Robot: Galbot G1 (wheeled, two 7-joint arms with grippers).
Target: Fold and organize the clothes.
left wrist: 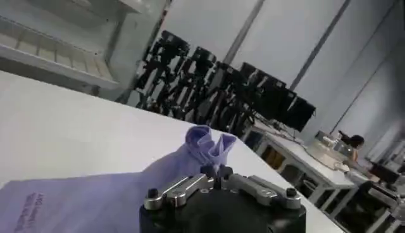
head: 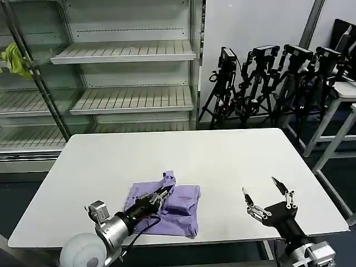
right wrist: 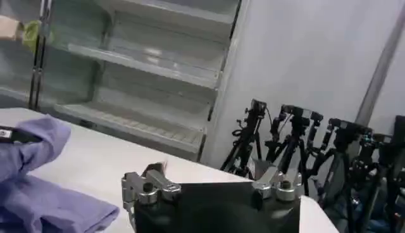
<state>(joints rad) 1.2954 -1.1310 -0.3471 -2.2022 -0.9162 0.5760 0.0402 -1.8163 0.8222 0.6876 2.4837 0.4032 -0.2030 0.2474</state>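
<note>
Counting what you have: one lavender shirt [head: 177, 208], one white table [head: 222, 156], two pincers. The shirt lies partly folded near the table's front edge, left of centre, its outline roughly square. One corner is lifted into a bunched peak [head: 168, 179] on the far side.

Your left pincer [head: 162, 193] reaches over the shirt from the front-left, its fingers pressed together on a pinch of the fabric just below that peak. The left wrist view shows the gathered cloth [left wrist: 205, 142] rising right beyond the closed fingers, and a faint print [left wrist: 30, 206] on the flat part, which you cannot make out from the head view.

Your right pincer [head: 266, 192] hovers near the table's front-right corner, well apart from the shirt, fingers spread wide. Its wrist view catches the shirt's edge [right wrist: 44, 202] from the side, with the raised corner [right wrist: 38, 136] standing above the flat layers.

A yellow-green cloth [head: 15, 60] hangs on the shelving [head: 125, 53] at far left.
</note>
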